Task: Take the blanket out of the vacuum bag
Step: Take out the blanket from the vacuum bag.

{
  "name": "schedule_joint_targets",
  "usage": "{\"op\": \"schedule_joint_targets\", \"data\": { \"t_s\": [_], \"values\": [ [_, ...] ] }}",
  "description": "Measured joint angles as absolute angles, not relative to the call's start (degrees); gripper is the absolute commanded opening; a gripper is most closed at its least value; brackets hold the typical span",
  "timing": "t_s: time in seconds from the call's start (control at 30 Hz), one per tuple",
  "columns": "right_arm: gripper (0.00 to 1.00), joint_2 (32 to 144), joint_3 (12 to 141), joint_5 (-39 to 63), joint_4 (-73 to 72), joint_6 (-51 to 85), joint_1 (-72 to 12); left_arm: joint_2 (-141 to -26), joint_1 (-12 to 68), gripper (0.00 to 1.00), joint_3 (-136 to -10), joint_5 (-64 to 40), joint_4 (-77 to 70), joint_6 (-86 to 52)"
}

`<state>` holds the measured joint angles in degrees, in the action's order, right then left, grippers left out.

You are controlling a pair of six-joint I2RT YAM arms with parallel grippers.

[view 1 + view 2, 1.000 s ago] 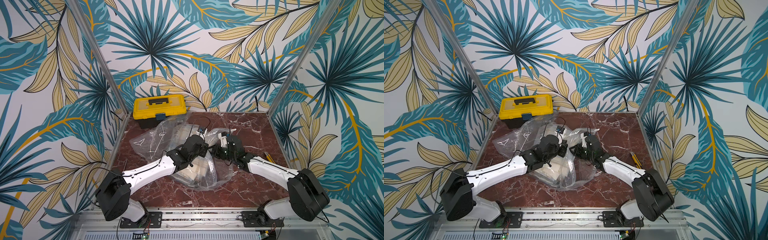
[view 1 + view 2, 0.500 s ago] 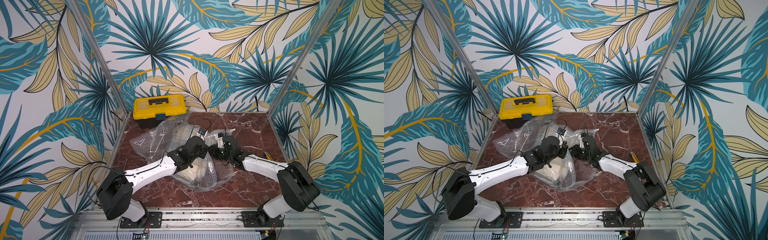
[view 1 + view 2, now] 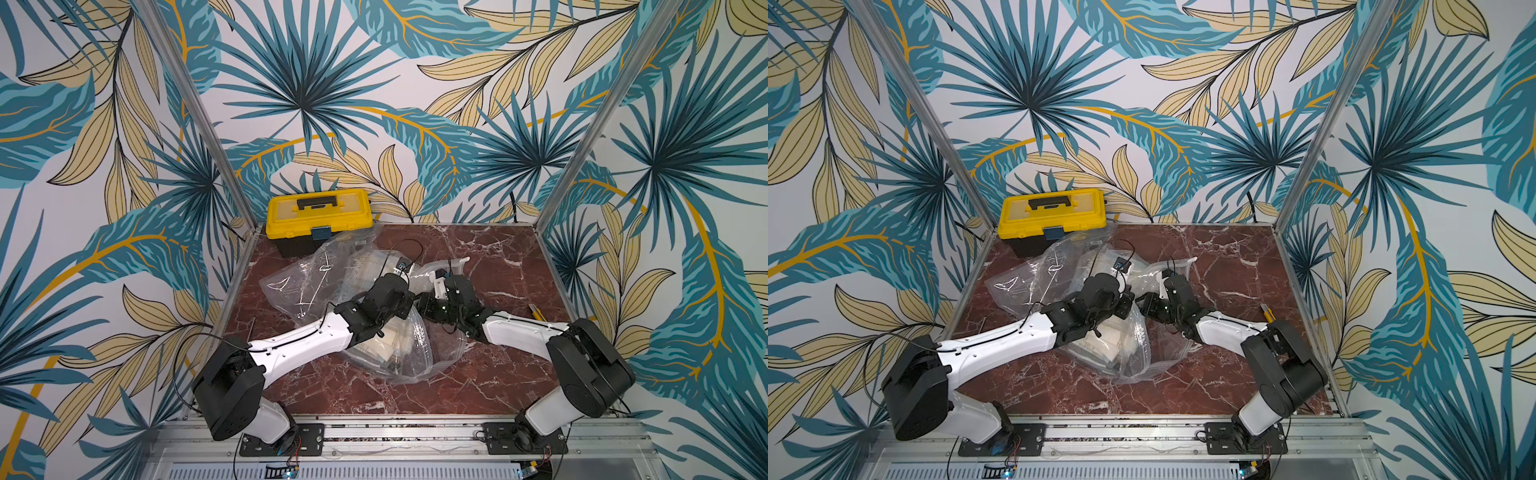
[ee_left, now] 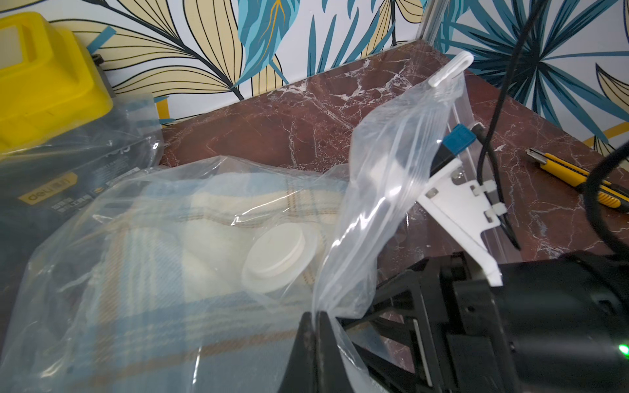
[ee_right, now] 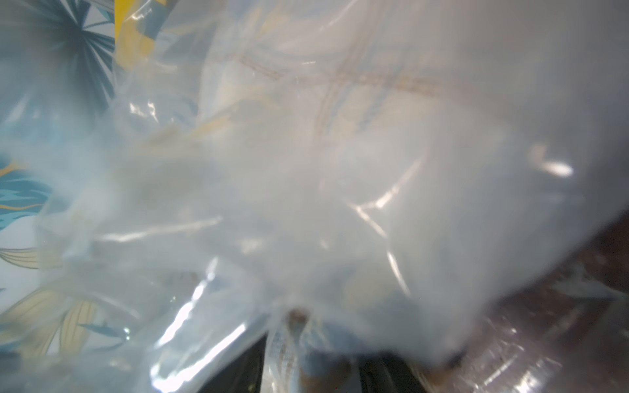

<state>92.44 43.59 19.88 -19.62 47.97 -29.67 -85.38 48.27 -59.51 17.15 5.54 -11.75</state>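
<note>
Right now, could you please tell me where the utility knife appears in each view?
Both top views: utility knife on the marble tabletop, right side.
Left wrist: knife beyond the zip edge of the vacuum bag.
Right wrist: absent.
Shared landmark: that bag, in all four.

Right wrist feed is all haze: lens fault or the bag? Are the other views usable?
Right wrist view: the crinkly clear plastic vacuum bag fills the frame, blurred, with white glare streaks. Left wrist view: sharp; the round white valve and cream-and-blue plaid blanket read through the film. Both top views: evenly lit, crisp, slight glints on the bag.
</note>
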Motion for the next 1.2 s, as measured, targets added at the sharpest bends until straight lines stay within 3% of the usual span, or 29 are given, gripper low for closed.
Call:
{"op": "schedule_joint_targets", "data": {
  "t_s": [0.13, 0.27, 0.4, 0.73, 1.2],
  "values": [
    [0.41, 97.47, 44.01, 20.38, -22.65, 48.23, -29.67, -85.36, 48.25, 0.00, -59.51, 18.90, 6.74, -11.68],
    [0.18, 99.61, 44.01, 21.12, -26.74, 49.21, -29.65, -84.88, 48.25, 0.00, -59.51, 19.97, 7.46, -11.29],
    [0.01, 99.77, 44.16, 22.22, -28.82, 49.91, -29.65, -84.34, 48.16, 0.00, -59.51, 20.62, 7.53, -11.31],
    [0.00, 94.39, 45.15, 22.83, -23.35, 49.04, -29.67, -84.73, 47.99, 0.00, -59.48, 24.12, 7.44, -13.13],
    [0.00, 62.67, 38.85, 17.96, -7.92, 51.27, -29.91, -91.15, 44.71, 0.00, -59.13, 30.94, 4.05, -18.46]
  ]
}}
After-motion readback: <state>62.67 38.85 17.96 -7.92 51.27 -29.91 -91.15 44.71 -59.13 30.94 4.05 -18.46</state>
